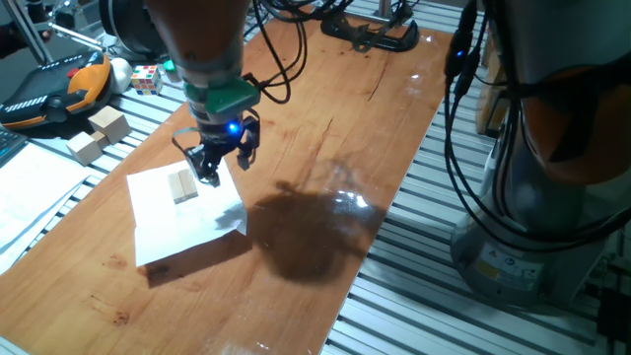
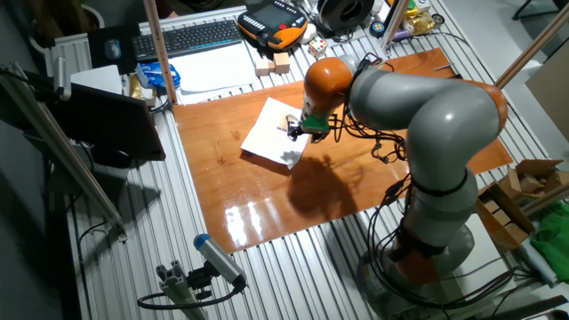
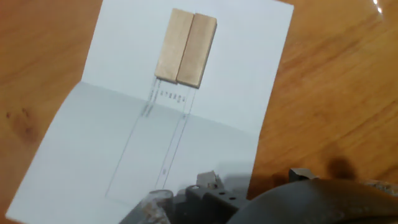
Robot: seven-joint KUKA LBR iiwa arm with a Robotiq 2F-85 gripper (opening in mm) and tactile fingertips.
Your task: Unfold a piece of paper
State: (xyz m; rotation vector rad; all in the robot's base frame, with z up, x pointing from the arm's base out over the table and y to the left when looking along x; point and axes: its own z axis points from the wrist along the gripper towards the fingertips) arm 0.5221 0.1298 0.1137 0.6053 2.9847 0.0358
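Note:
The piece of paper (image 1: 182,229) is a printed white sheet lying open on the wooden table (image 1: 325,177), with a crease across its middle. One corner lifts slightly at its right edge. Two small wooden blocks lie side by side on its far half. My gripper (image 1: 223,166) hovers just above the paper's far right edge, beside the blocks, with its fingers spread and nothing between them. In the hand view the paper (image 3: 137,155) and blocks (image 3: 186,46) fill the frame, and the gripper (image 3: 252,182) is blurred at the bottom. The other fixed view shows the paper (image 2: 269,135) under the gripper (image 2: 299,131).
Loose wooden blocks (image 1: 99,133), a Rubik's cube (image 1: 146,77) and an orange-black pendant (image 1: 59,89) lie left of the table. Printed sheets (image 1: 30,197) lie at the near left. A black clamp (image 1: 373,37) sits at the far edge. The arm's base (image 1: 532,207) stands right.

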